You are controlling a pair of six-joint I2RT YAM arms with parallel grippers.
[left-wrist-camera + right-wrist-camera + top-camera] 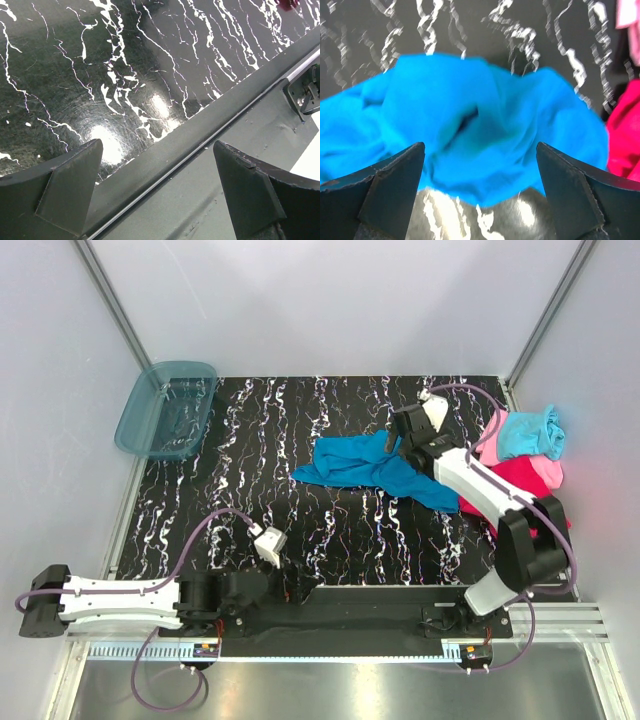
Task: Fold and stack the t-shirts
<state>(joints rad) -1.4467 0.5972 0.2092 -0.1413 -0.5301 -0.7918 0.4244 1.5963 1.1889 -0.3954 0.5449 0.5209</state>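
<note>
While the right arm reaches out over the worktop (pixel 300 520), the right fingers (pixel 395 185) stand spread wide above the medium blue t-shirt (pixel 485 110), with nothing pinched between them; whether they touch the cloth I cannot tell. That shirt lies crumpled on the black marbled surface, right of centre, its near end running under the arm toward a heap at the right edge. In the heap, the magenta-red t-shirt (pixel 515 480) lies lowest, the light pink t-shirt (pixel 490 450) over it, and the light aqua t-shirt (pixel 530 430) bunched on top. The left fingers (pixel 70 185) hang released over the worktop's near edge and the metal rail (pixel 200 150), holding nothing. A translucent teal bin (pixel 165 410) sits at the far left corner.
</note>
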